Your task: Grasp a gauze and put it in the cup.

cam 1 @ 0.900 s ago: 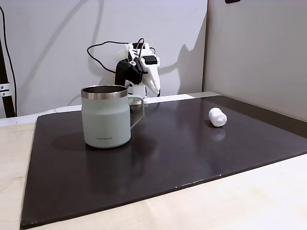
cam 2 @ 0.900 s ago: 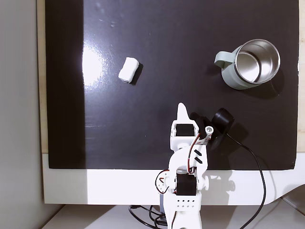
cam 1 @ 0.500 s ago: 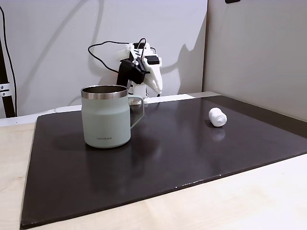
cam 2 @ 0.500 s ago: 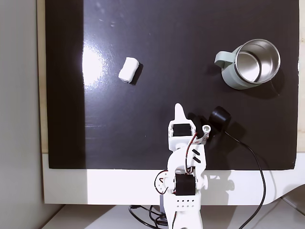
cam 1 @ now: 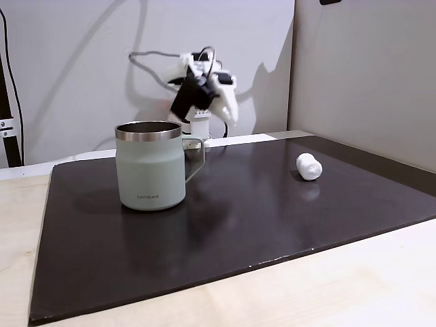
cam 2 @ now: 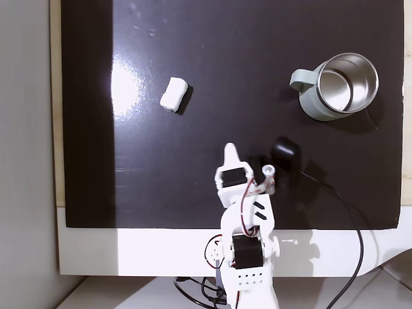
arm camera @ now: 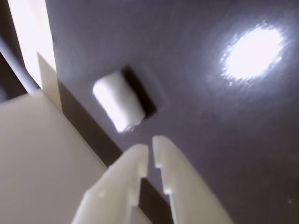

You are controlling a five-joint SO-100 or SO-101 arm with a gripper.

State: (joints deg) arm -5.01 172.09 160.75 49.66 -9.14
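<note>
Hovering above the dark mat [cam 2: 193,51], gripper [arm camera: 150,151] fully closed, holding nothing, gauze [arm camera: 117,107] just beyond the tips in the wrist view, lying on its side, cup [cam 2: 338,87] upright, well apart toward the overhead fixed view's right.

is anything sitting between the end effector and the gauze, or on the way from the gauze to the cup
Nothing visible does. In the top-down fixed view, only bare dark mat lies between the end effector and the gauze, and the stretch from the gauze across to the cup is bare too. The wrist view agrees: the gauze lies beyond the fingertips with only mat between.
</note>
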